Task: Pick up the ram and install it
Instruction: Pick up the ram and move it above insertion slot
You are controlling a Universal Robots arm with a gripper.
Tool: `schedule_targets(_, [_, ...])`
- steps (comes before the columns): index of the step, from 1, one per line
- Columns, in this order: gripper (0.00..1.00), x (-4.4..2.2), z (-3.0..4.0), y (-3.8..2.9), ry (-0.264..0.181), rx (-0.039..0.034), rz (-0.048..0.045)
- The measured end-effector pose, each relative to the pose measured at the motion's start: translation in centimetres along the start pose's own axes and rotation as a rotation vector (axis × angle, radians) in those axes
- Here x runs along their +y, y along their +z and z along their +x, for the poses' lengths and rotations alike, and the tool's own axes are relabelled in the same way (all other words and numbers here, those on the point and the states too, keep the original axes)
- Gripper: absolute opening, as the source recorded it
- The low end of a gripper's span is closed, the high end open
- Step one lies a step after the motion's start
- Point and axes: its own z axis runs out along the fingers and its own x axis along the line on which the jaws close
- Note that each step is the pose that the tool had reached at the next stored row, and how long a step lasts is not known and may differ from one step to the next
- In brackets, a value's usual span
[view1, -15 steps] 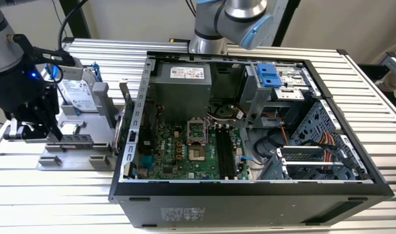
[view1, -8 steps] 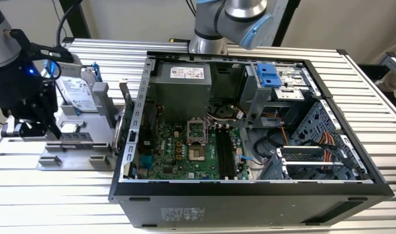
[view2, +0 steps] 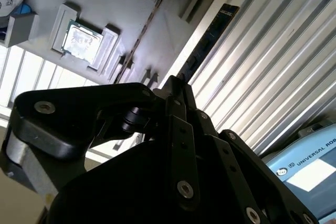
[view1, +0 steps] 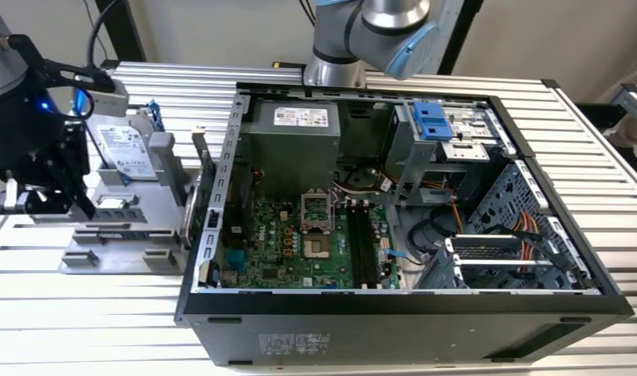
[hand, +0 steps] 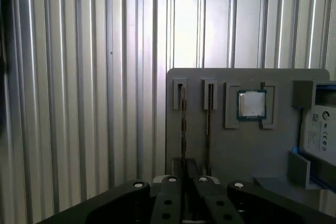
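Surface: ribbed aluminium table (view1: 88,337), silver slats running across it, w/ a pale wall (view1: 569,39) behind. 1 open black PC case (view1: 402,321) lies mid-table, side panel off, green motherboard (view1: 287,243) exposed w/ long black slots (view1: 362,247) side by side. 1 grey fixture tray (view1: 120,254) sits just beside the case, at the exterior view's left. On the tray: 1 silver hard drive (view1: 124,149) w/ blue clips, 1 small square processor chip (hand: 251,104) in its pocket, and 1 thin stick on edge. Held above the tray is the ram (view2: 206,43), a dark narrow board w/ chips; the 2nd stick (hand: 208,124) stands in the next slot, nearer the chip. The gripper (hand: 187,179) hangs over the tray's near end, well apart from the case interior. Its fingers are set narrow and pinched near the ram's middle, and in the second wrist view the ram's far end juts past the tray edge over the table slats. Labels: white printed stickers on the hard drive, on the power supply (view1: 297,137) and on the case's outer wall. 1 blue clip bracket (view1: 436,121) sits at the drive bay. The arm base (view1: 376,27) stands behind the case.
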Motion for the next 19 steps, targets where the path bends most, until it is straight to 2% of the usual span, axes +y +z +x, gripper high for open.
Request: schedule_targets(19, [0.00,-0.07,0.05,-1.97,0.000,-0.0001,0.0002])
